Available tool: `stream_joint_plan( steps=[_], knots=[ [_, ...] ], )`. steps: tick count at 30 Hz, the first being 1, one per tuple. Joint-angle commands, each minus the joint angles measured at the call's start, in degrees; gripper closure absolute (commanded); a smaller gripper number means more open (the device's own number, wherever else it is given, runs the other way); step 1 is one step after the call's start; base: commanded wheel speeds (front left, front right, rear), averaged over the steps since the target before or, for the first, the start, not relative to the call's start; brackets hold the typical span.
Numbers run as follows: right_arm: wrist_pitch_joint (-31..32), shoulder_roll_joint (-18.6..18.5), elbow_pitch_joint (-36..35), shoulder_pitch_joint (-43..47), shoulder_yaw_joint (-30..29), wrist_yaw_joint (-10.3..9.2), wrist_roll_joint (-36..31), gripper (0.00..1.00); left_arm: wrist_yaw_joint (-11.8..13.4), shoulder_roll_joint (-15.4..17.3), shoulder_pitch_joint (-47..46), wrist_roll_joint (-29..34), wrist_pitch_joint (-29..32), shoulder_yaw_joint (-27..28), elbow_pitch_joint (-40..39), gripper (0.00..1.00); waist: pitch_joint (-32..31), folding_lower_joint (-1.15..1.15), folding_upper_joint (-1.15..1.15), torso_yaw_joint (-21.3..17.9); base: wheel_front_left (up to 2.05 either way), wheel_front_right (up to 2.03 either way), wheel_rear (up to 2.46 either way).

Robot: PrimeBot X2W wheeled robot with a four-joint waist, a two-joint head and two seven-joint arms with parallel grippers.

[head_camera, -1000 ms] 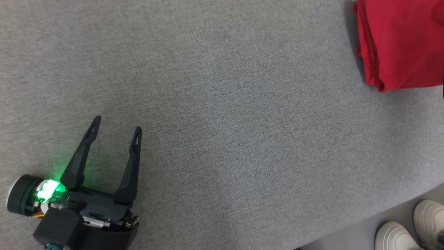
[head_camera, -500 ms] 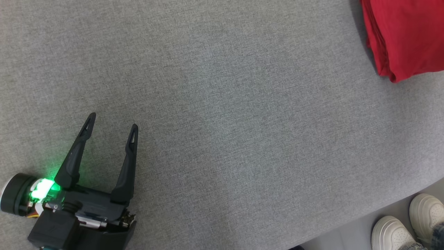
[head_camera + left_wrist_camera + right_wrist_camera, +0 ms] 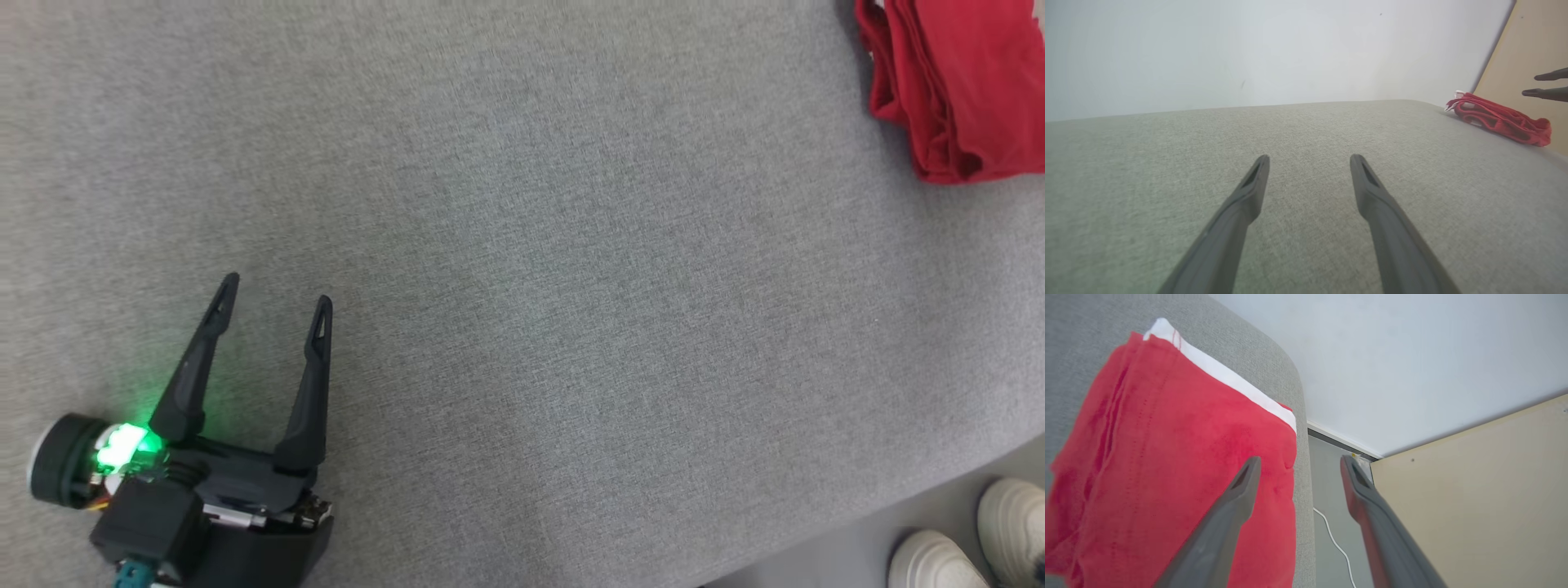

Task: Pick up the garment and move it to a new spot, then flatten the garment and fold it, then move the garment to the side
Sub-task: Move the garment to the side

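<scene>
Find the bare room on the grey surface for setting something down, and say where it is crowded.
Bare: the wide middle of the surface, between the left gripper and the garment, down to the near edge by the shoes. Crowded: the far right corner, where the garment lies with the right gripper by it.

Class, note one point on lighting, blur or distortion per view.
Head view: a green lamp on the left end effector tints the grey surface beside it. Left wrist view: the surface's far edge bows, wide-angle distortion. Right wrist view: the right end effector blurs toward the bottom; the garment is evenly lit.
</scene>
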Motion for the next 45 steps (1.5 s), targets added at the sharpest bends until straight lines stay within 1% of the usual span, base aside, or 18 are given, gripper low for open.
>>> stream_joint_plan(
  steps=[1, 3, 5, 9, 12, 14, 17, 20, 23, 28, 34, 45],
  knots=[
    [-0.85, 0.17, -0.39, 1.58, 0.01, -0.16, 0.35, 0.00, 0.22, -0.82, 0.80, -0.63, 0.15, -0.47, 2.31, 0.00, -2.46, -0.01, -0.01, 1.53, 0.00, 0.00, 0.00],
    [-1.87, 0.40, -1.62, 3.43, 0.92, -0.16, 0.95, 0.00, 0.53, -1.54, 0.93, -0.96, 0.04, -0.27, 2.74, 0.00, -4.35, -0.01, -0.01, 2.59, 0.00, 0.00, 0.00],
    [-3.09, 0.30, -3.17, 5.30, 0.65, -0.16, 2.37, 0.00, 1.19, -2.20, 1.30, -1.28, 0.00, 0.71, 3.14, 0.00, -6.61, -0.01, -0.01, 3.71, 0.00, 0.00, 0.00],
    [-5.28, 1.22, -8.02, 10.30, -1.00, -0.16, 6.85, 0.00, 2.83, -3.81, 3.16, -1.98, -0.08, 3.61, 3.96, 0.00, -11.27, -0.01, -0.01, 5.66, 0.00, 0.00, 0.00],
    [-6.65, 3.05, -12.04, 14.94, -3.08, -0.16, 12.09, 0.00, 3.14, -4.93, 5.42, -2.43, -0.08, 6.03, 4.95, 0.00, -14.99, -0.01, -0.01, 6.88, 0.00, 0.00, 0.00],
    [-7.02, 4.61, -15.03, 18.11, -3.85, -0.16, 15.34, 0.00, 3.27, -5.78, 6.88, -2.95, -0.09, 7.85, 5.40, 0.00, -17.34, -0.01, -0.01, 7.44, 0.00, 0.00, 0.00],
    [-7.02, 6.35, -18.55, 23.09, -3.87, -0.16, 17.88, 0.00, 3.07, -7.25, 9.49, -3.55, -0.09, 9.97, 6.01, 0.00, -20.92, -0.01, -0.01, 8.20, 0.00, 0.00, 0.00],
    [-6.46, 8.02, -21.40, 27.32, -2.10, -0.16, 19.35, 0.00, 2.54, -8.35, 11.85, -4.27, -0.09, 12.01, 6.94, 0.00, -24.06, -0.01, -0.01, 8.77, 0.00, 0.00, 0.00],
    [-6.18, 8.86, -23.59, 30.37, 0.03, -0.16, 20.52, 0.00, 2.43, -9.33, 13.57, -4.49, -0.09, 13.40, 7.76, 0.00, -26.58, -0.01, -0.01, 9.23, 0.00, 0.00, 0.00],
    [-6.55, 9.77, -25.20, 33.52, 1.64, -0.16, 21.82, 0.00, 2.42, -10.16, 15.05, -4.33, -0.10, 14.00, 8.50, 0.00, -29.50, -0.01, -0.01, 10.20, 0.00, 0.00, 0.00],
    [-6.92, 11.84, -27.04, 38.19, 1.82, -0.16, 23.37, 0.00, 3.29, -10.62, 17.15, -4.81, -0.10, 14.46, 9.41, 0.00, -32.76, -0.01, -0.01, 11.25, 0.00, 0.00, 0.00],
    [-8.75, 14.84, -25.57, 44.06, 0.75, -0.17, 23.41, 0.00, 5.48, -10.64, 19.94, -7.52, -0.10, 13.60, 12.93, 0.00, -35.63, -0.01, -0.01, 11.55, 0.00, 0.00, 0.00]
  ],
)
